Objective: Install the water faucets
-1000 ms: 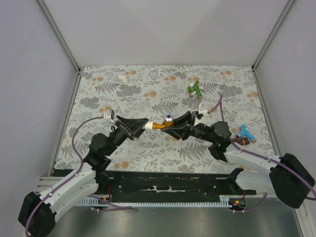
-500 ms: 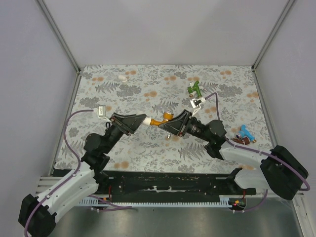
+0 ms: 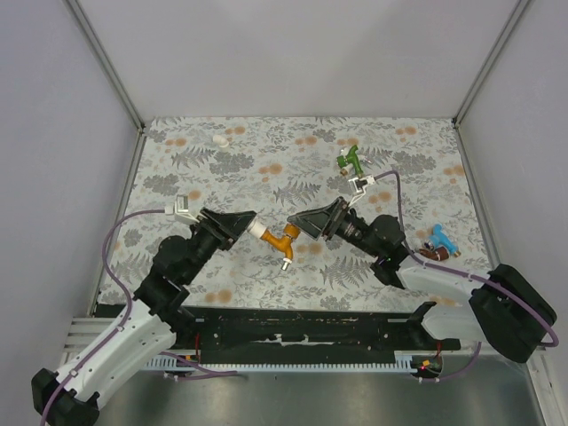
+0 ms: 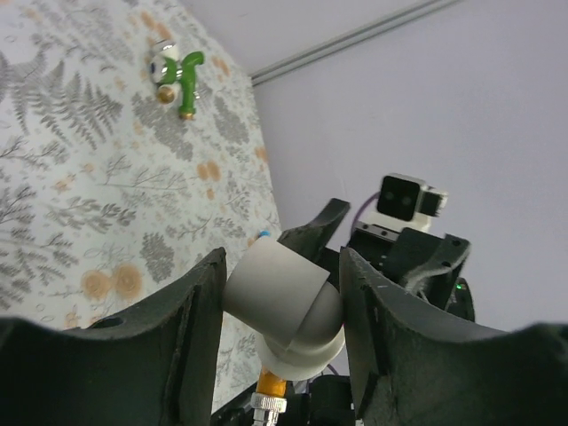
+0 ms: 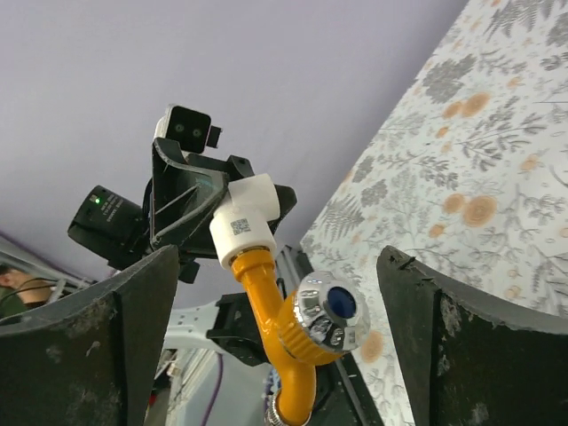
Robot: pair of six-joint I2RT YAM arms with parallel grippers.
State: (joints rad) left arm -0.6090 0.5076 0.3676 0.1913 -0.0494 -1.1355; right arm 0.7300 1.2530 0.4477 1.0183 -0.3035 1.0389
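An orange water faucet (image 3: 286,242) with a chrome, blue-capped knob (image 5: 332,310) hangs in mid-air, its end set in a white elbow fitting (image 3: 258,230). My left gripper (image 3: 248,224) is shut on that fitting (image 4: 282,302). Facing it, my right gripper (image 3: 302,223) stands open, its fingers (image 5: 133,337) wide on either side of the orange faucet (image 5: 286,342) without touching it. A green faucet (image 3: 352,161) lies near the far edge of the mat, right of centre. A blue faucet (image 3: 441,237) and a dark red one (image 3: 430,254) lie beside the right arm.
A small separate white fitting (image 3: 220,140) lies at the mat's far left. The flower-patterned mat (image 3: 266,169) is ringed by grey walls with metal corner posts. The black base rail (image 3: 302,330) runs along the near edge.
My right gripper has let go of the orange faucet and opened wide. The faucet has swung from level to hanging down from the white fitting, which my left gripper still holds.
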